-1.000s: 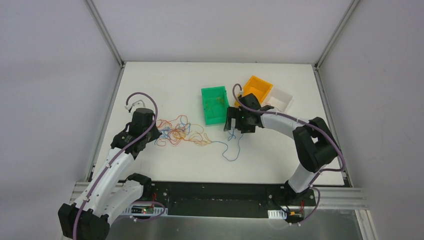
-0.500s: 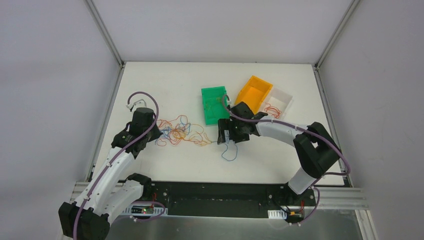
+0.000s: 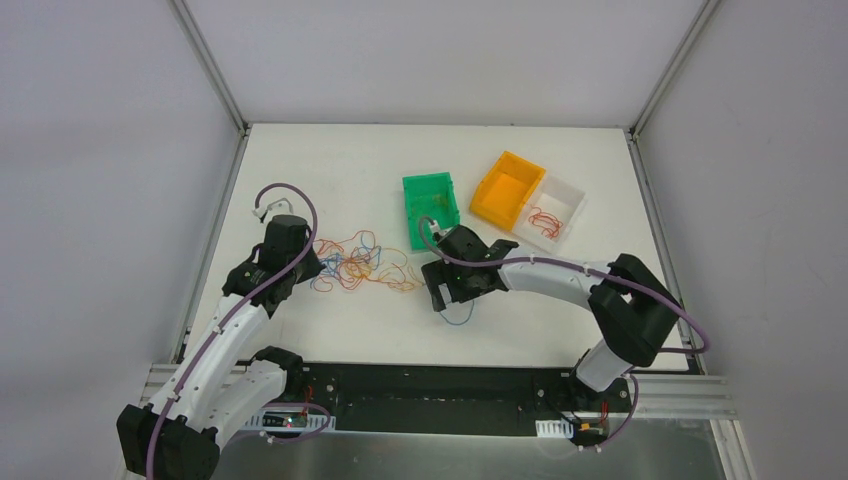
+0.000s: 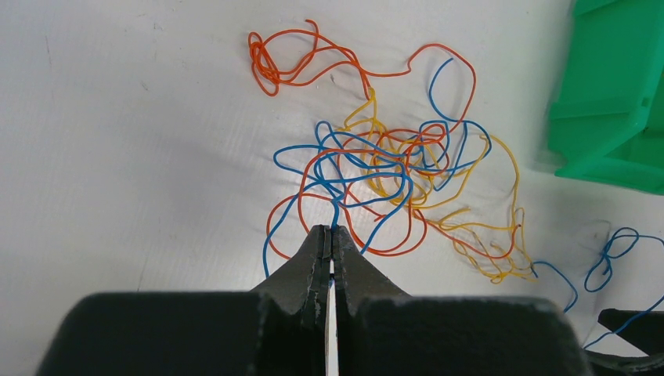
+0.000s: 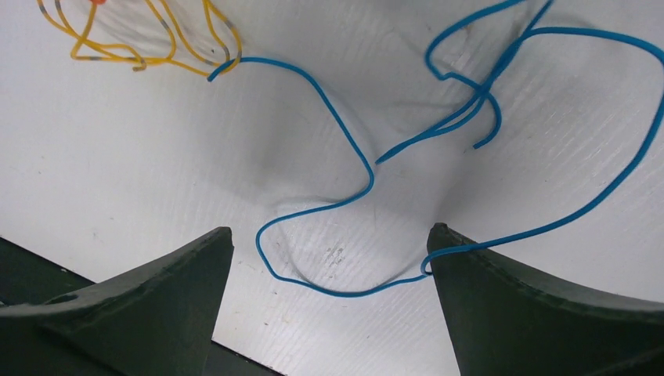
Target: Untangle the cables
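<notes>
Cables: a tangle of orange, red, blue and yellow strands on the white table, centre left of the overhead view.
Left gripper: fingers pressed together, pinching a blue strand at the tangle's near edge.
Right gripper: fingers spread wide, low over the loose blue cable at lower centre; one loop lies between them.
Bins: green bin, orange bin and white bin, upper centre; the white bin holds red strands.

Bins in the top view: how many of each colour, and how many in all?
Green bin: 1
Orange bin: 1
White bin: 1
Total: 3
</notes>
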Tool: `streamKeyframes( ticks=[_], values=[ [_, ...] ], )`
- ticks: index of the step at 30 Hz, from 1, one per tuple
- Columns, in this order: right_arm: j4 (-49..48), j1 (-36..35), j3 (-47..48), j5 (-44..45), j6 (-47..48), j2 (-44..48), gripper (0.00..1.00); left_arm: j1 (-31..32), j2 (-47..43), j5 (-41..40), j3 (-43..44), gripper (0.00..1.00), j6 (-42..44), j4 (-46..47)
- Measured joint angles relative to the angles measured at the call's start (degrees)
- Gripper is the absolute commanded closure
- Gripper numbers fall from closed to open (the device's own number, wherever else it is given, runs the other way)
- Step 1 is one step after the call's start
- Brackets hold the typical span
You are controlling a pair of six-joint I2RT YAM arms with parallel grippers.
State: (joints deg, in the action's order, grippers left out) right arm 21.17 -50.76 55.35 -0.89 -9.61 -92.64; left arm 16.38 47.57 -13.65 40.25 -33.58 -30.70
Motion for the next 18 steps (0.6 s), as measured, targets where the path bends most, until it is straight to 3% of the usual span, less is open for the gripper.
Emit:
streamKeyframes(
  ticks=[5, 9, 13, 18],
  values=[
    [2.14, -2.86, 0.48, 5.68, 0.22, -0.48, 0.01, 0.00, -0.02, 0.02, 0.00, 1.00, 0.07, 0.00],
    [4.11, -4.42, 2.19, 12.74, -0.02, -3.04, 0.15, 0.02, -0.04, 0.02, 0.00, 1.00, 0.09, 0.00],
    [5.22, -6.08, 3.93, 19.61, -1.05, -4.87, 0.40, 0.00, -0.26, 0.02, 0.00, 1.00, 0.15, 0.00],
    [5.95, -6.84, 4.20, 25.29, -1.66, -5.88, 0.88, 0.00, -0.96, 0.00, 0.00, 1.00, 0.17, 0.02]
  ],
)
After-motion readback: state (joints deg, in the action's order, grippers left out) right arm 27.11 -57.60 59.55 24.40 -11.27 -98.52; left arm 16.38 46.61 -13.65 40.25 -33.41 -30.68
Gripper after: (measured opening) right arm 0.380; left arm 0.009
